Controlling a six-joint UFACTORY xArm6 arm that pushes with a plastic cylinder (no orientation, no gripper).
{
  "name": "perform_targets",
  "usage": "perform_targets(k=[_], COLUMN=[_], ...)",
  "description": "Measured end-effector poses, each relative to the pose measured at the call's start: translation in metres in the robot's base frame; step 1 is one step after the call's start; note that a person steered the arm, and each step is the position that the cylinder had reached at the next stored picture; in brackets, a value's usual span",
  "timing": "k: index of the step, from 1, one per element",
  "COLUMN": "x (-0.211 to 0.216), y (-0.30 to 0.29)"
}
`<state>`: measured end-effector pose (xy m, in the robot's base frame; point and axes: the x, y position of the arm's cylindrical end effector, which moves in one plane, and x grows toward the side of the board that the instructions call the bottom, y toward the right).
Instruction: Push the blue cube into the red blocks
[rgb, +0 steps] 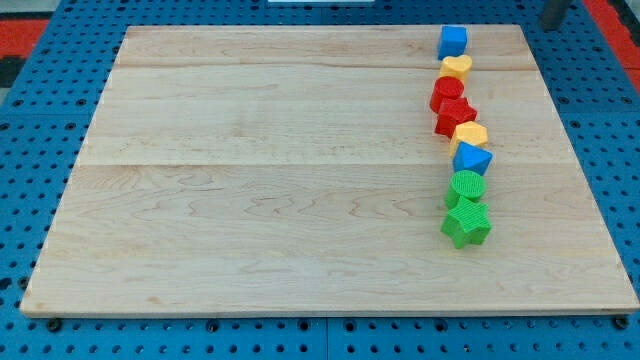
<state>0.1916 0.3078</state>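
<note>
Wooden board (300, 180) on blue pegboard: eight blocks in one column toward three o'clock, likely lined up by pushing. From twelve to six: blue cube (452, 41), yellow heart (457, 67) touching it, red cylinder (447, 93), red star (456, 116), yellow block (469, 134), blue triangular block (472, 159), green cylinder (466, 187), green star (466, 223). My tip is in view, the lower end of a dark rod (553, 10) at one o'clock, contact state undeterminable.
</note>
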Motion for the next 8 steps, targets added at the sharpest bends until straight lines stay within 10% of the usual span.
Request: perform_targets(k=[2, 4, 8], x=[0.011, 0.115, 0.138], y=[-0.124, -0.148, -0.108])
